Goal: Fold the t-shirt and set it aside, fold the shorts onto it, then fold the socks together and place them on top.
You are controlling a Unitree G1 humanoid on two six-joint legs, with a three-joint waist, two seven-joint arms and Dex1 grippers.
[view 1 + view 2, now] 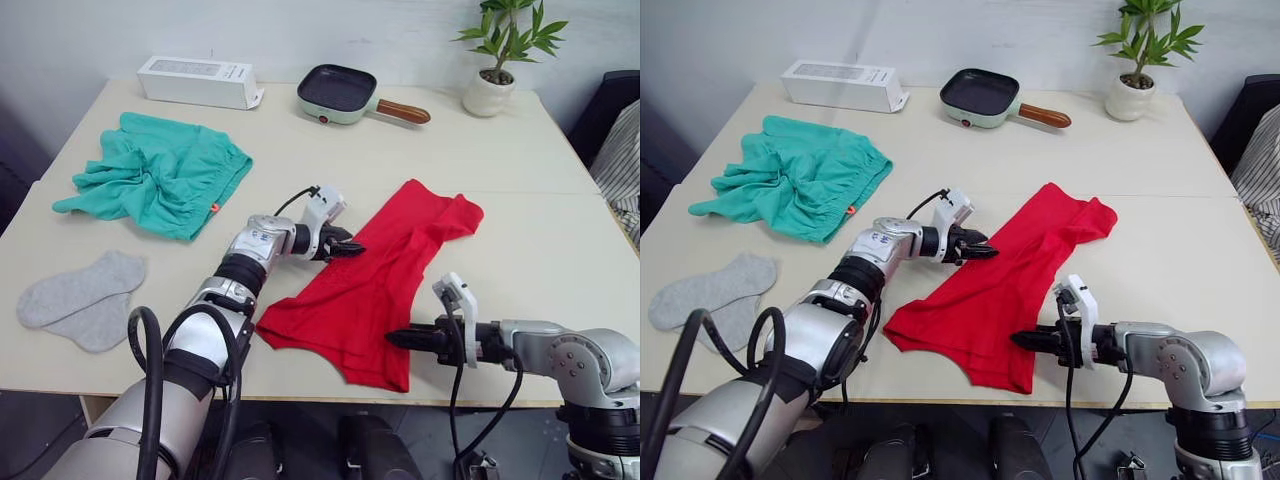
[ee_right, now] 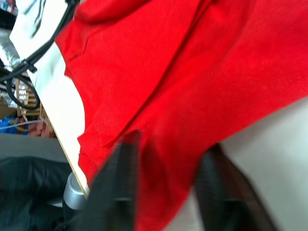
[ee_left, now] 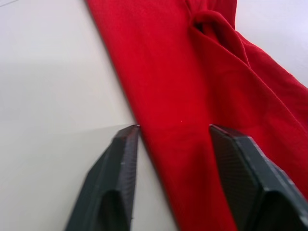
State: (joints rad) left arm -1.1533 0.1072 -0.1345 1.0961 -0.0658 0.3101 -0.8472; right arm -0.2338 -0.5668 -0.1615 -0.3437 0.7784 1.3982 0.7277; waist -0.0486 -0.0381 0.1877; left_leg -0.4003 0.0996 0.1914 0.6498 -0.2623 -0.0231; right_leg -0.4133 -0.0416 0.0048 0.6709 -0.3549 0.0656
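Head view: the t-shirt (image 1: 375, 280) lies bunched lengthwise mid-table, the shorts (image 1: 160, 172) and socks (image 1: 82, 298) well to its left. Left wrist view: the left gripper (image 3: 172, 137) gapes, straddling the shirt's edge, gripping nothing. Right wrist view: the right gripper (image 2: 168, 154) spreads over the hem.

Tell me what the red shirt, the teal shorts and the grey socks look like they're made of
T-shirt: soft matte knit, probably cotton jersey; fine ribbed texture shows up close and it drapes in loose folds.
Shorts: thin soft fabric, matte, bunched into gathers at the waistband.
Socks: flecked heather-grey knit, slightly fuzzy, lying flat. Exact fibres cannot be told.
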